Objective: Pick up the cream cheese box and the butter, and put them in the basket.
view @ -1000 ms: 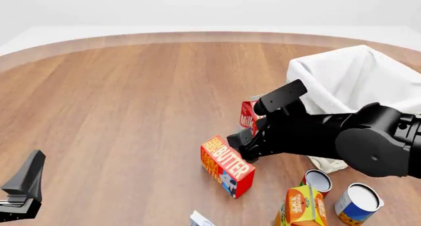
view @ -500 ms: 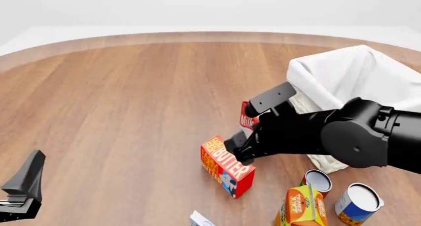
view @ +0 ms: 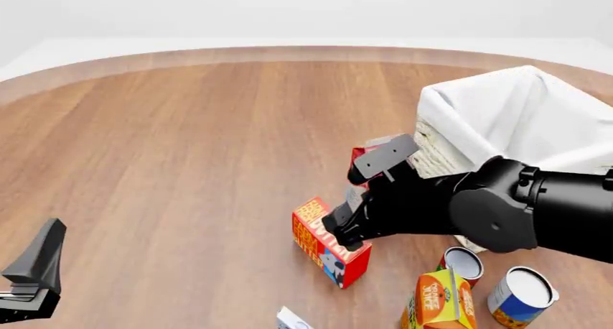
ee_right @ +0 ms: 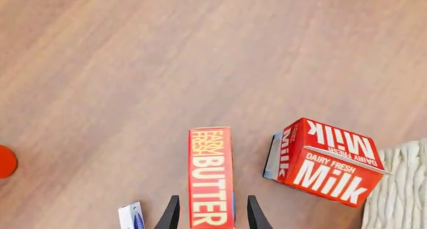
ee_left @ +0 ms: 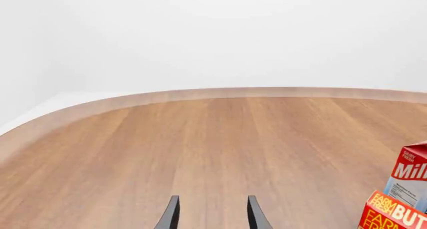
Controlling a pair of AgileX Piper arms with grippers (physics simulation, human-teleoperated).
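The butter (view: pixel 321 244) is a red-orange carton lying on the wood table in front of the basket (view: pixel 498 113), a white wicker one with a cloth liner. My right gripper (view: pixel 345 237) hangs over the butter's top. In the right wrist view the right gripper (ee_right: pixel 211 216) is open, with a finger on each side of the butter (ee_right: pixel 211 169); I cannot tell if they touch it. The cream cheese box (view: pixel 290 320) peeks in at the front edge, and the cream cheese box (ee_right: pixel 131 216) lies beside the butter. My left gripper (ee_left: pixel 212 216) is open over bare table, far left (view: pixel 34 268).
A red-white milk carton (view: pixel 360 164) stands between the butter and the basket, close to my right arm. An orange juice carton (view: pixel 443 300) and two cans (view: pixel 464 262) (view: pixel 520 293) stand at the front right. A red round object (ee_right: pixel 4 161) shows at the right wrist view's edge.
My right arm has swung down and toward the left, bringing its gripper from beside the milk carton onto the butter. The left arm has not moved.
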